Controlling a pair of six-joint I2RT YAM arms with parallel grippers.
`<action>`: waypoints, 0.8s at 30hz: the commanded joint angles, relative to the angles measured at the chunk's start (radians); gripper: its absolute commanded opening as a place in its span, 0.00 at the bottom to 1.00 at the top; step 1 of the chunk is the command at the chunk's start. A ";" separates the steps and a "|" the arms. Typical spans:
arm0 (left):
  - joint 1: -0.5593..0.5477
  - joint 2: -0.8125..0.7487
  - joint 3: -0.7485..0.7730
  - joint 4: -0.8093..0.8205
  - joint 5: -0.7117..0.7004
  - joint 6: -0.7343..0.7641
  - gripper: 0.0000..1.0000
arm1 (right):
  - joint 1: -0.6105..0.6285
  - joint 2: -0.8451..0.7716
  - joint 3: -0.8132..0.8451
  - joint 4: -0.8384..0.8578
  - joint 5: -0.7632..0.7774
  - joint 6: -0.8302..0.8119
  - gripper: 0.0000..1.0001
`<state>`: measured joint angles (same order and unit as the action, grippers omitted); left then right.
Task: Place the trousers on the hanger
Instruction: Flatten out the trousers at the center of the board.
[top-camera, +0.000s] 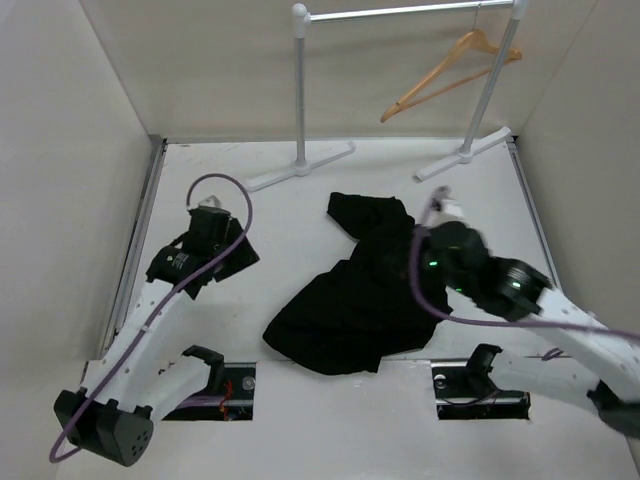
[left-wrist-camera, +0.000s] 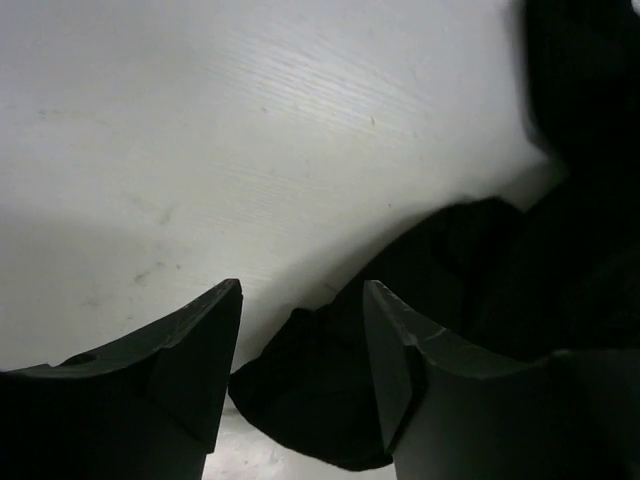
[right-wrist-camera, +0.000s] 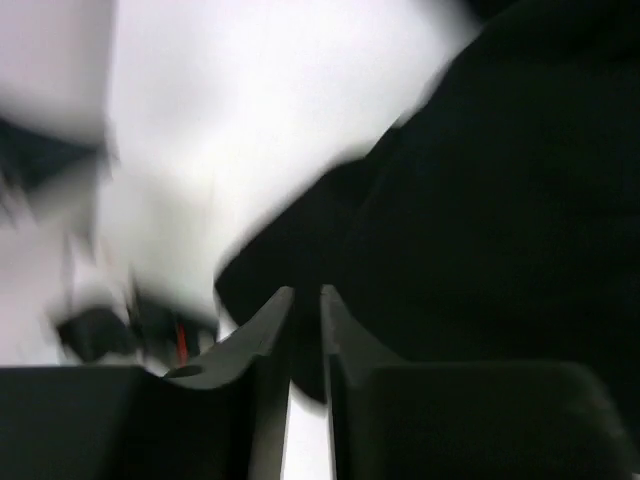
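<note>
Black trousers (top-camera: 350, 300) are lying heaped on the table (top-camera: 280, 210); the hanger (top-camera: 450, 70) is hanging bare on the rail (top-camera: 400, 12), well apart; the left claw (left-wrist-camera: 302, 290) is gaping empty beside them; the right claw (right-wrist-camera: 306, 295) is standing slightly apart, empty; nothing is hung yet.

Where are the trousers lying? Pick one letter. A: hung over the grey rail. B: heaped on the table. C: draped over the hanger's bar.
B: the trousers lie in a crumpled heap on the table, while the hanger hangs bare on the rail.
</note>
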<state>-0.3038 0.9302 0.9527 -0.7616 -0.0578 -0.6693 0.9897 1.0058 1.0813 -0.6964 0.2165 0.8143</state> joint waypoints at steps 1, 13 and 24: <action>-0.128 0.004 -0.025 0.030 0.000 -0.004 0.52 | -0.182 -0.192 -0.154 -0.124 0.070 0.144 0.18; -0.326 0.103 -0.298 0.209 0.116 -0.136 0.61 | -0.448 -0.378 -0.337 -0.505 0.133 0.282 0.69; -0.412 0.256 -0.373 0.459 0.288 -0.236 0.34 | -0.380 -0.218 -0.413 -0.091 -0.080 0.250 0.24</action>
<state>-0.6960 1.1847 0.5953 -0.3965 0.1646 -0.8558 0.5884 0.7471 0.6224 -0.9855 0.1871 1.0779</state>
